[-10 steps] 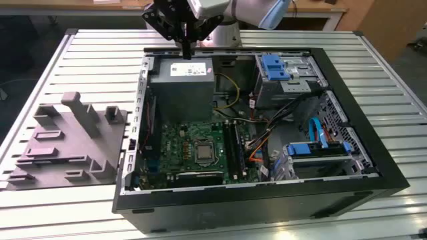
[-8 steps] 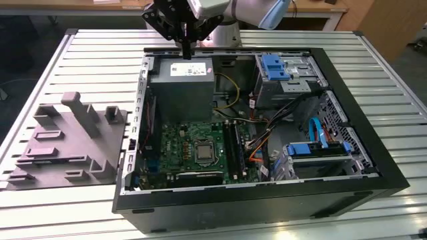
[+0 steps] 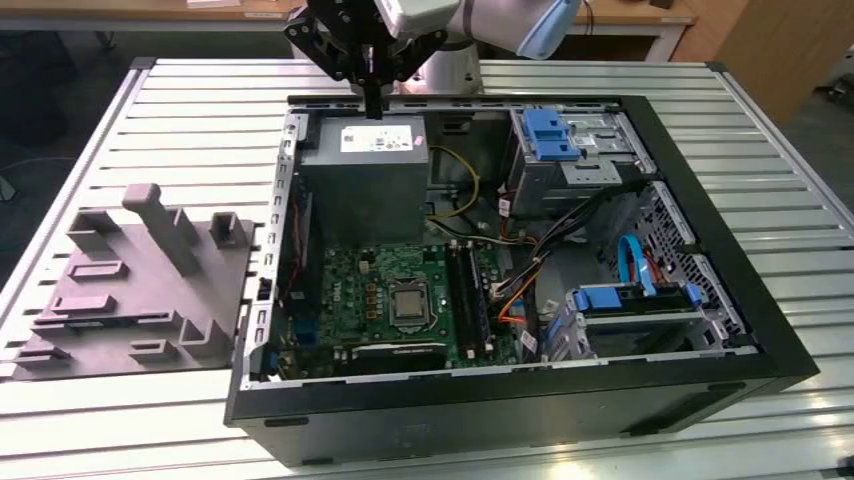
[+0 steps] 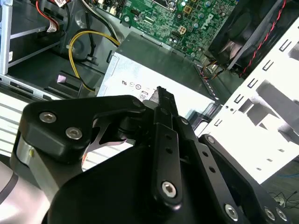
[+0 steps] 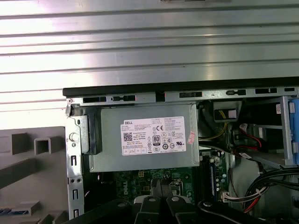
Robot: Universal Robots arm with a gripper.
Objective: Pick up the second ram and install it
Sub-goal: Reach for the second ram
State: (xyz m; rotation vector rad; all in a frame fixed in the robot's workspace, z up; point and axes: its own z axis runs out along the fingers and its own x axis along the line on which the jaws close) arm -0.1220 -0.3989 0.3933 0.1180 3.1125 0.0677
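The second ram cannot be placed with certainty. Dark long strips stand in the memory slots (image 3: 467, 295) just right of the processor socket, in the lower centre of the exterior view, but whether one of them is this stick is too small to tell. The grey fixture (image 3: 134, 280) on the tabletop (image 3: 200, 110), at the left of that frame beside the open computer case (image 3: 534, 400), has upright slots that may serve as a rack. No stick can be made out on it.

The tool (image 3: 372, 100) hangs at the top centre of the exterior view, over the far wall of the case and just above the power supply (image 3: 363, 180). It is well apart from the slots and from the fixture. In the second wrist view the tool (image 4: 162, 95) has its fingers drawn together, and nothing can be seen between them. In the first wrist view the tool (image 5: 161, 205) points toward the power supply (image 5: 145, 137) and the edge of the motherboard (image 5: 154, 179).

My judgement is that a memory stick will handle as a light, thin, stiff board that slips easily between smooth pads and tolerates little bending. The chips on its faces and the contact strip along its lower edge are the fragile parts. The safest hold is probably across its thickness, near the middle of the upper long edge. That keeps it square and upright, leaves the contact edge and the notched ends free, and lets it meet the slot evenly.
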